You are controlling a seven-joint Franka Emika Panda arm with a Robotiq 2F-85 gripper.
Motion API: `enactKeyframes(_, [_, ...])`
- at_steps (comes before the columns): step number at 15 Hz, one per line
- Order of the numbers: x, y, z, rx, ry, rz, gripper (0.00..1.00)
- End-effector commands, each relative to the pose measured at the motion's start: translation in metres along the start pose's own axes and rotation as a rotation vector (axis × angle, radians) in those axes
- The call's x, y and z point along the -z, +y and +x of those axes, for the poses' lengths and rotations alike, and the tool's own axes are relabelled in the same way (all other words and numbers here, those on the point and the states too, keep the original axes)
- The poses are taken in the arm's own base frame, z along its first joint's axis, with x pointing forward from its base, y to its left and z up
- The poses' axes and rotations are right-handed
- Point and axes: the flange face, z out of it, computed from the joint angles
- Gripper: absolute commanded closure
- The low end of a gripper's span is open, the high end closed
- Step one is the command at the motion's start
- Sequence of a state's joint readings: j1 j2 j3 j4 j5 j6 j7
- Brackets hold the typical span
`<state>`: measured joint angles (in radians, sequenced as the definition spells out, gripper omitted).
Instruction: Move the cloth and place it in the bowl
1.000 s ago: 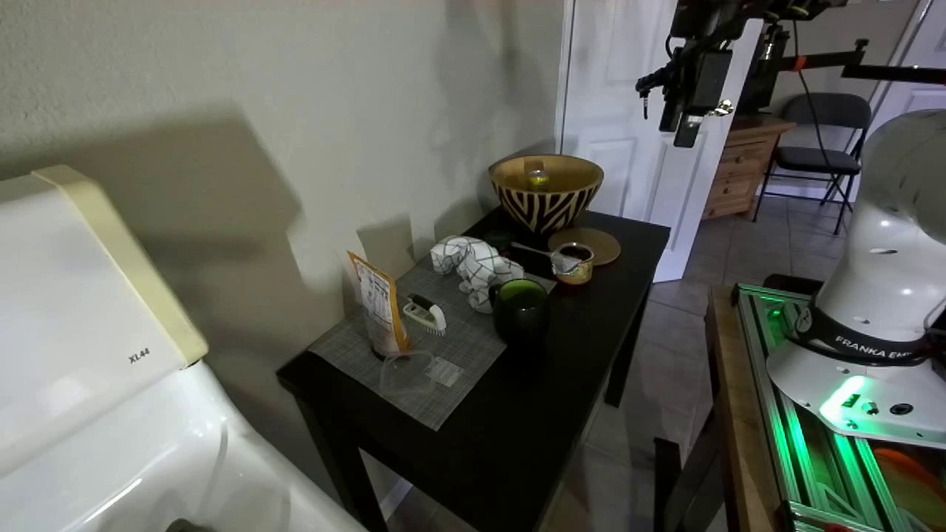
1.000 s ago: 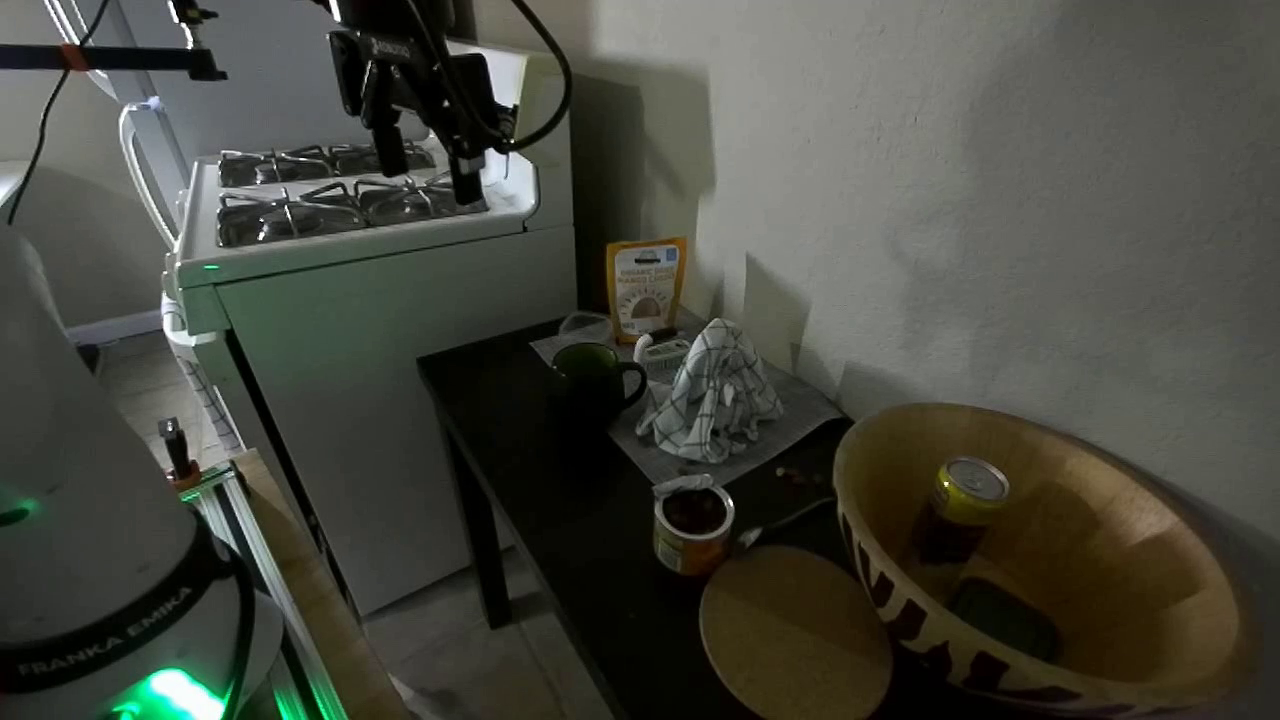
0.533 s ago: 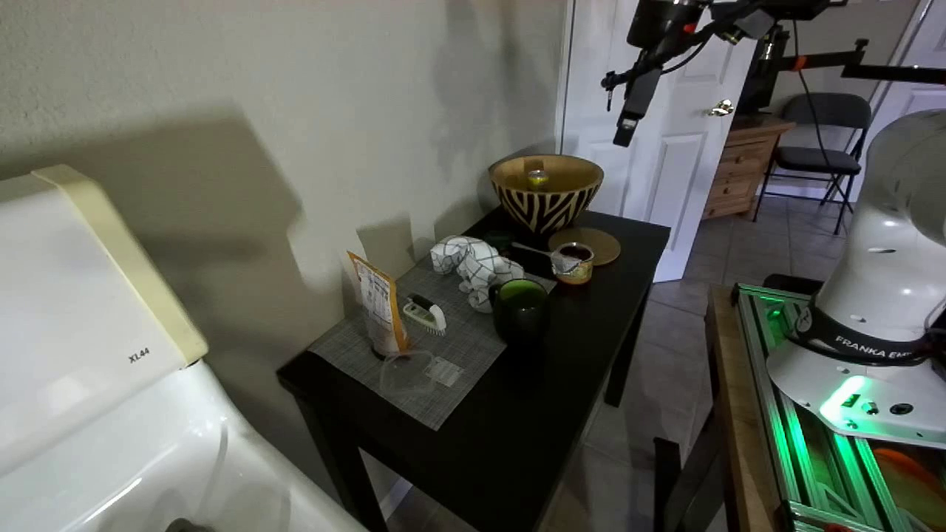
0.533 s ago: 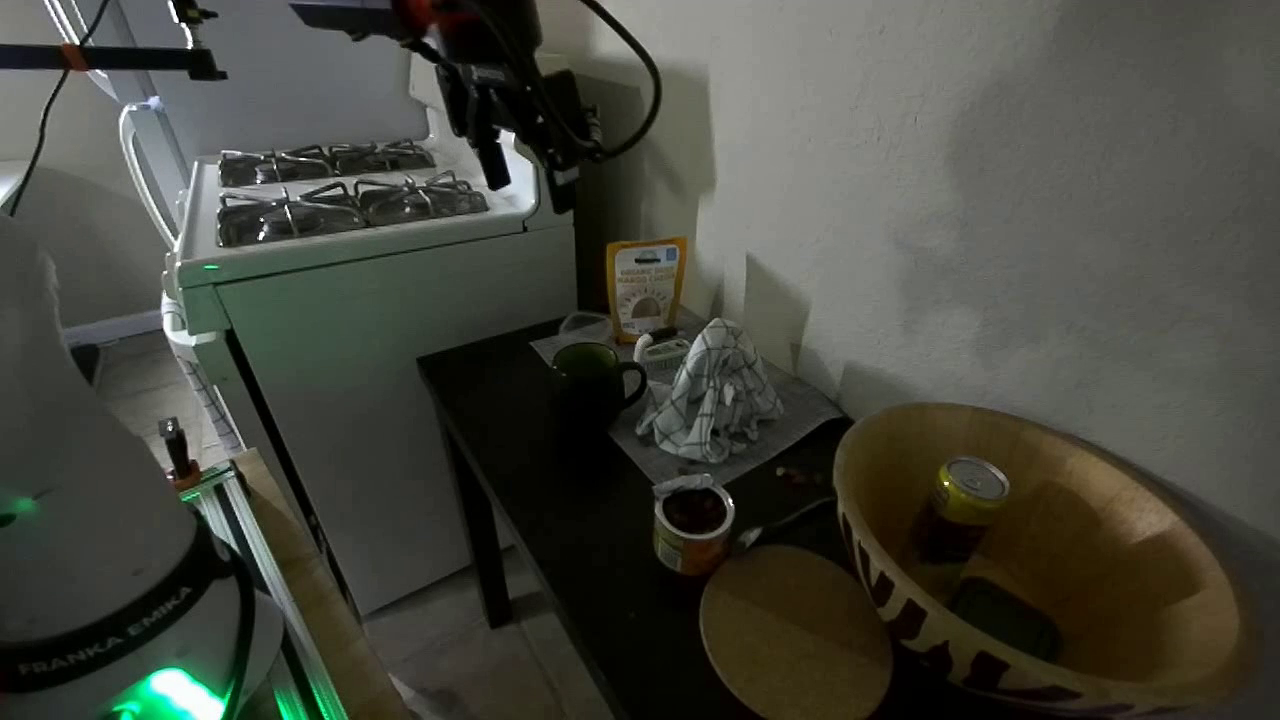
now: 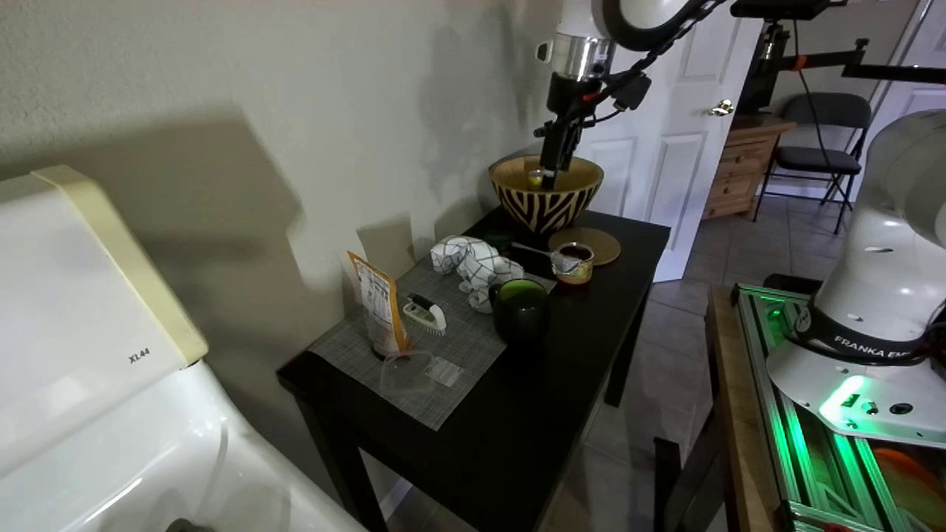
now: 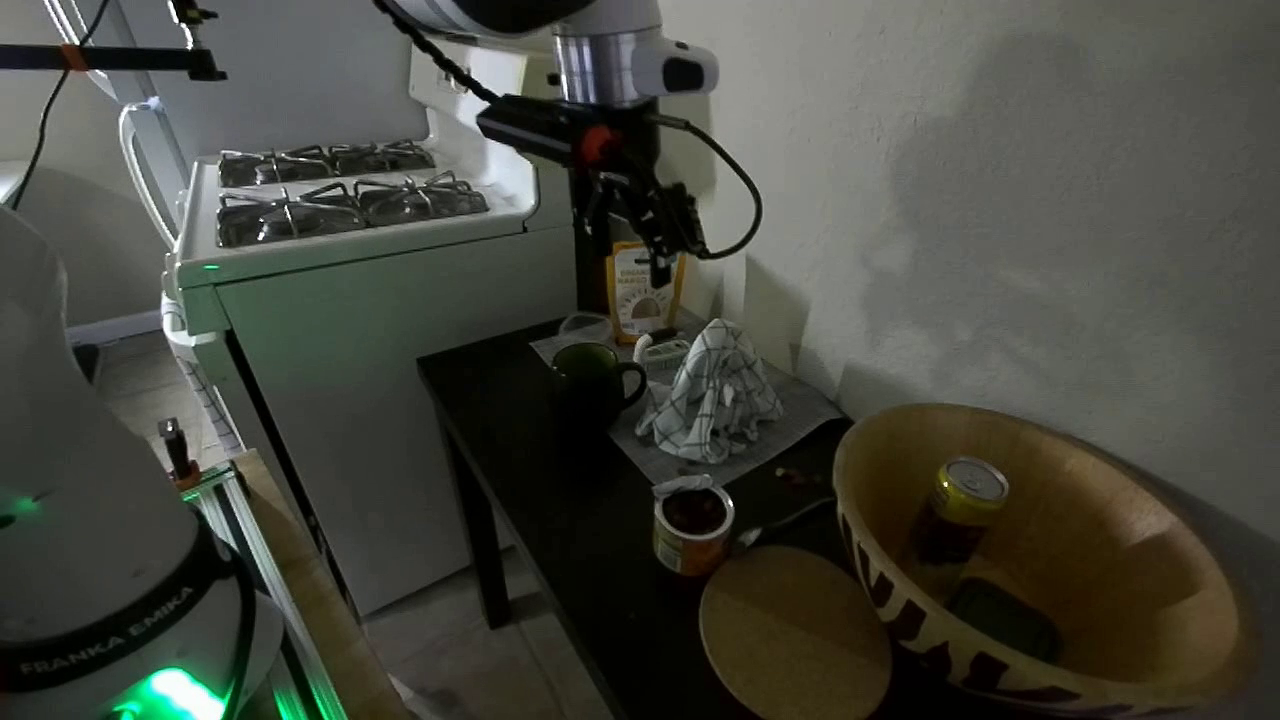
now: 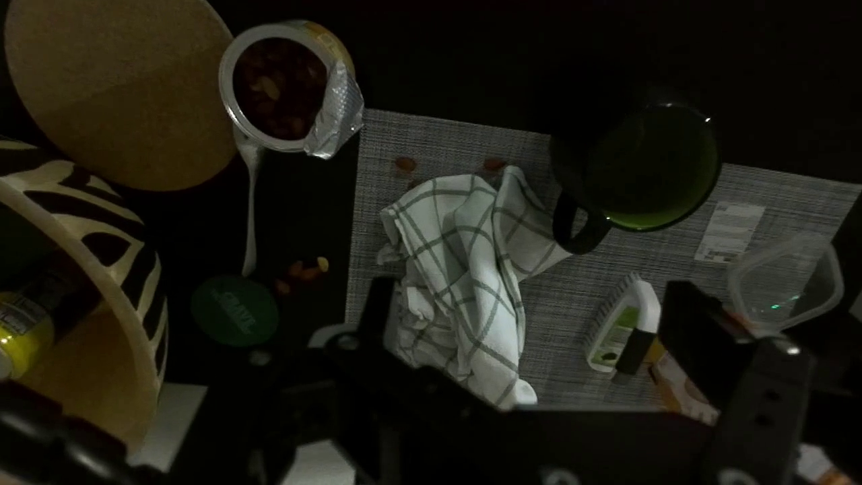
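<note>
Cloth (image 7: pixel 471 263) lies crumpled — long axis near top-to-bottom in wrist view, lower end leaning right — gripper (image 7: pixel 528 296) jaws apart.

Placemat (image 5: pixel 471 336), bowl (image 5: pixel 545 211) on black table (image 5: pixel 510 436)

Busy black table (image 5: pixel 517 417) — dark mug (image 5: pixel 521 321), green inside; white-and-black brush (image 7: pixel 619 333) and upright orange-and-white pouch (image 5: pixel 383 310) on a grey woven mat (image 5: pixel 469 340); open round tub (image 6: pixel 690 552), foil lid (image 7: pixel 337 114) folded back — near a round tan board (image 6: pixel 795 640).
</note>
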<state>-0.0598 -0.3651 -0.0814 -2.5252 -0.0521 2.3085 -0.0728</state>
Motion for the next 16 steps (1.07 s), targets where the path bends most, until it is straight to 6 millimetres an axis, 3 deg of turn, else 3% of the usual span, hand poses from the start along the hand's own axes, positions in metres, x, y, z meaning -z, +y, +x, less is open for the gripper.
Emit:
enactKeyframes(1, [-0.045,0.006,0.053,-0.033,-0.068,-0.021,0.0])
enactKeyframes(5, [-0.082,0.007,0.096,-0.011,-0.111,-0.037,0.0])
enactKeyframes(8, [-0.104,-0.002,0.118,-0.004,-0.108,-0.065,0.0])
enactKeyframes(16, [-0.157,-0.03,0.131,-0.116,-0.082,-0.086,0.0])
